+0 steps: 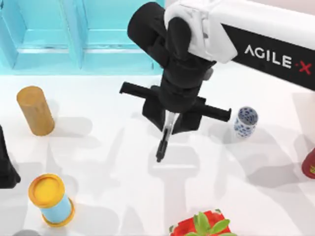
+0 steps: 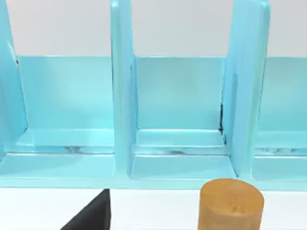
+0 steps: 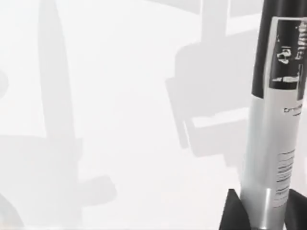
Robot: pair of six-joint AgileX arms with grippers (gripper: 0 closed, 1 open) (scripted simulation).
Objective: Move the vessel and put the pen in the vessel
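Now | right hand (image 1: 167,129) grips pen (image 1: 162,143) mid-table | vessel (image 1: 245,121) near right edge

- my right claw (image 1: 166,129): black, on a white arm with a black band and white AGILEX lettering, red X
- pen (image 3: 277,120): white/silver barrel with small dark print, black label band, black ends
- vessel (image 1: 245,121): white with blue floral pattern
- wooden cylinder (image 1: 35,110): tan, faint grain
- can (image 1: 51,199): light blue body, yellow lid and yellow base rim
- shelf (image 2: 177,120): turquoise
- desk (image 1: 108,162): white, grey shadows
- plant (image 1: 204,226): green leaves, red pot
- my left claw (image 1: 6,164): black
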